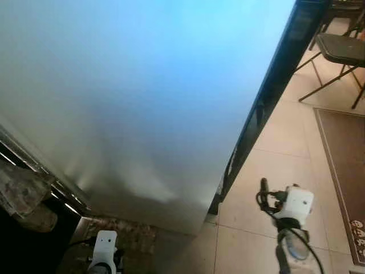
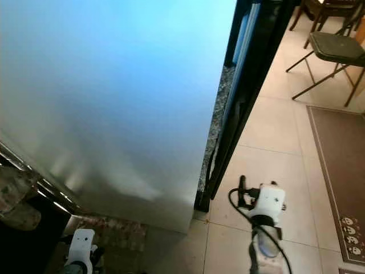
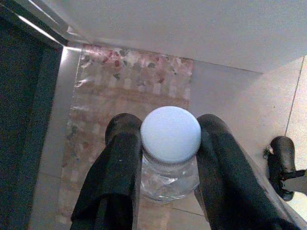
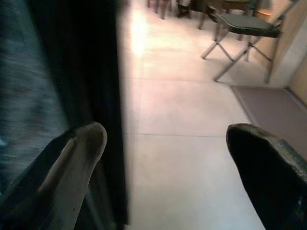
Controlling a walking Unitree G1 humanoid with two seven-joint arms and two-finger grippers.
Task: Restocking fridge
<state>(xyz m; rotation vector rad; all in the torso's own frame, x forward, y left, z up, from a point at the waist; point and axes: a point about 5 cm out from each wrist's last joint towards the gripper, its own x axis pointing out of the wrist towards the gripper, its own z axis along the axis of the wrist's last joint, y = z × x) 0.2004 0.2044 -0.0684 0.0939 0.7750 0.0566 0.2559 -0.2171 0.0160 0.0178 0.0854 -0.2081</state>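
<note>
left wrist view: left gripper (image 3: 168,158) clamps bottle (image 3: 170,158) | right gripper (image 4: 168,148) spread wide beside fridge door (image 1: 142,97)

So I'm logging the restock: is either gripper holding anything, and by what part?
The left gripper holds a clear bottle just under its pale blue cap. The right gripper is open, holding nothing.

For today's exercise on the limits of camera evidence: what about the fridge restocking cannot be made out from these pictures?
- Fridge interior: the big pale door panel covers it in the eye views.
- Clear plastic bottle with pale blue cap: its label and lower body are hidden by the left gripper fingers in the left wrist view.
- Folding metal chair: cut off by the picture edge.
- Dark fridge edge: blurred in the right wrist view.
</note>
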